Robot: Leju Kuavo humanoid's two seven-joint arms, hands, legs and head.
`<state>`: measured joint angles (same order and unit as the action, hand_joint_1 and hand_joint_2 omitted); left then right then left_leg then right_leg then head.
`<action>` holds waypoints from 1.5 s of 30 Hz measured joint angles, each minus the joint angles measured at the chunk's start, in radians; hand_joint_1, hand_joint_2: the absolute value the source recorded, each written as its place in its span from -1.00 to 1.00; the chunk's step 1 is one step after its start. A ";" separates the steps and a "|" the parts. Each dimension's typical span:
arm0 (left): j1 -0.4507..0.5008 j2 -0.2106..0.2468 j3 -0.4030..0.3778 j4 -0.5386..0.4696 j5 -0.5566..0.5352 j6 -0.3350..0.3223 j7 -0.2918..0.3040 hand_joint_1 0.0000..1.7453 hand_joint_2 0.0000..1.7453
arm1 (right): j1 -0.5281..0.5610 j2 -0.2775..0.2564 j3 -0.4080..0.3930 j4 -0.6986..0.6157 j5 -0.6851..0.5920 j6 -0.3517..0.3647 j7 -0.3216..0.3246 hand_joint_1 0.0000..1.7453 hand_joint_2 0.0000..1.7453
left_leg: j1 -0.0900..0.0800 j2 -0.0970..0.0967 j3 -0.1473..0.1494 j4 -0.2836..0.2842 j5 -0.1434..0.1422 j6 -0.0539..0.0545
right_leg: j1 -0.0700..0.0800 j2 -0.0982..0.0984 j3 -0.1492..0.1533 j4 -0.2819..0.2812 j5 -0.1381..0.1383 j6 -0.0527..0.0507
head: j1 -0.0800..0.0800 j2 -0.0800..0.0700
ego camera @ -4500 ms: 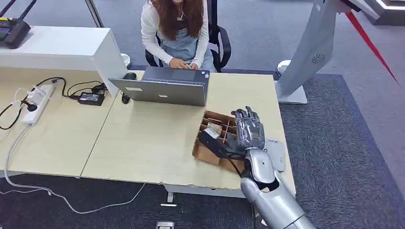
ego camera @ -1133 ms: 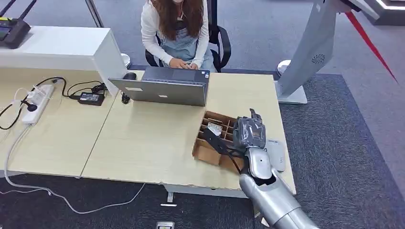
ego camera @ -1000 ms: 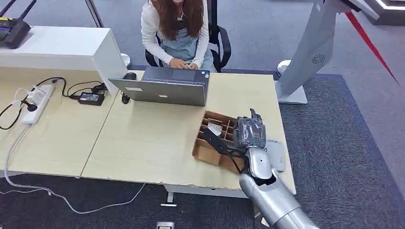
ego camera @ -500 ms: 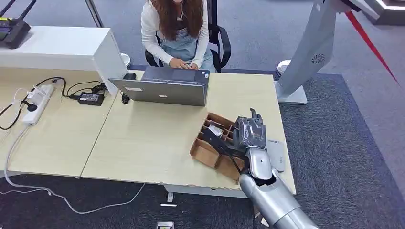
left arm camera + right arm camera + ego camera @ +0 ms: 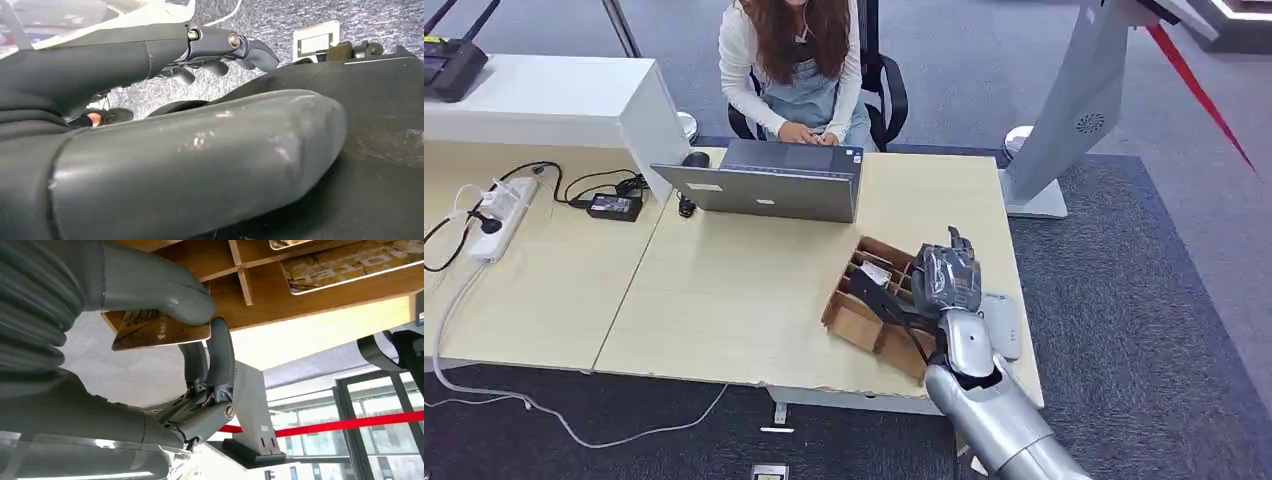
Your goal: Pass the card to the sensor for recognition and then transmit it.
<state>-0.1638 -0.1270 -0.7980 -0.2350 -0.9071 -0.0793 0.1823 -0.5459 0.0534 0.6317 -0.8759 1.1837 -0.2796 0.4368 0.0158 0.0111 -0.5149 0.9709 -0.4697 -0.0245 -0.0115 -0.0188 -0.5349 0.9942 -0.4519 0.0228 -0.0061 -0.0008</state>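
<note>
We find the right hand (image 5: pixel 946 278) poised at the edge of the cardboard divider box (image 5: pixel 864 322), which sits on the worktop (image 5: pixel 724 290) near its right end. In the right wrist view the thumb and a dark finger (image 5: pixel 220 352) pinch one card (image 5: pixel 160 330) by its edge, just outside the box wall; we judge this a lift out of a compartment, taken edge-on because the dividers leave little room for a broader grasp. Other cards (image 5: pixel 350 265) lie flat in neighbouring compartments. The white flat device (image 5: pixel 1001 322) just beside the hand, on the worktop's right edge, is probably the sensor, and its nearness would keep the presenting move short; we cannot confirm this from the pictures.

The left hand (image 5: pixel 220 45) hangs low with fingers loosely curled and holds nothing.

A person (image 5: pixel 794 60) sits behind a laptop (image 5: pixel 764 185) on the far side, well apart from the box.

Obscured: in the head view the hand's back hides the held card and the grip. The card's print is too blurred to read. The sensor is partly covered by the wrist.
</note>
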 joint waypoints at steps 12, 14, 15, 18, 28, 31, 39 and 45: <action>0.000 0.000 0.000 0.000 -0.008 -0.007 -0.006 -1.00 -1.00 | 0.000 0.001 -0.006 -0.014 0.023 -0.024 -0.016 1.00 1.00 | 0.000 0.000 0.000 0.000 0.000 0.000 | 0.000 0.000 0.000 0.000 0.000 0.000 | 0.000 0.000; 0.001 -0.001 -0.001 0.000 -0.010 -0.008 -0.006 -1.00 -1.00 | 0.000 0.001 -0.006 -0.030 0.029 -0.027 -0.019 1.00 1.00 | 0.000 0.000 0.000 0.000 0.000 0.000 | 0.000 0.000 0.000 0.000 0.000 0.000 | 0.000 0.000; 0.001 -0.001 -0.001 0.000 -0.011 -0.008 -0.006 -1.00 -1.00 | 0.000 0.001 -0.006 -0.041 0.033 -0.029 -0.021 1.00 1.00 | 0.000 0.000 0.000 0.000 0.000 0.000 | 0.000 0.000 0.000 0.000 0.000 0.000 | 0.000 0.000; 0.001 -0.002 -0.001 0.000 -0.011 -0.009 -0.006 -1.00 -1.00 | 0.000 0.001 -0.007 -0.061 0.034 -0.030 -0.021 1.00 1.00 | 0.000 0.000 0.000 0.000 0.000 0.000 | 0.000 0.000 0.000 0.000 0.000 0.000 | 0.000 0.000; 0.003 -0.004 -0.001 0.000 -0.016 -0.010 -0.006 -1.00 -1.00 | 0.005 -0.003 -0.008 -0.137 0.044 -0.070 -0.042 1.00 1.00 | 0.000 0.000 0.000 0.000 0.000 0.000 | 0.000 0.000 0.000 0.000 0.000 0.000 | 0.000 0.000; 0.004 -0.005 -0.002 0.000 -0.017 -0.010 -0.006 -1.00 -1.00 | 0.007 -0.006 -0.013 -0.190 0.056 -0.070 -0.049 1.00 1.00 | 0.000 0.000 0.000 0.000 0.000 0.000 | 0.000 0.000 0.000 0.000 0.000 0.000 | 0.000 0.000; 0.008 -0.008 -0.002 0.000 -0.016 -0.007 -0.006 -1.00 -1.00 | 0.024 -0.020 -0.013 -0.354 0.083 -0.098 -0.088 1.00 1.00 | 0.000 0.000 0.000 0.000 0.000 0.000 | 0.000 0.000 0.000 0.000 0.000 0.000 | 0.000 0.000; 0.011 -0.012 -0.002 0.000 -0.012 -0.007 -0.006 -1.00 -1.00 | 0.030 -0.023 -0.013 -0.457 0.068 -0.119 -0.115 1.00 1.00 | 0.000 0.000 0.000 0.000 0.000 0.000 | 0.000 0.000 0.000 0.000 0.000 0.000 | 0.000 0.000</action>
<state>-0.1528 -0.1392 -0.8000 -0.2350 -0.9194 -0.0862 0.1762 -0.5155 0.0305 0.6188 -1.3333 1.2516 -0.3986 0.3216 0.0157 0.0111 -0.5148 0.9709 -0.4696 -0.0245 -0.0115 -0.0188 -0.5347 0.9942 -0.4518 0.0228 -0.0061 -0.0008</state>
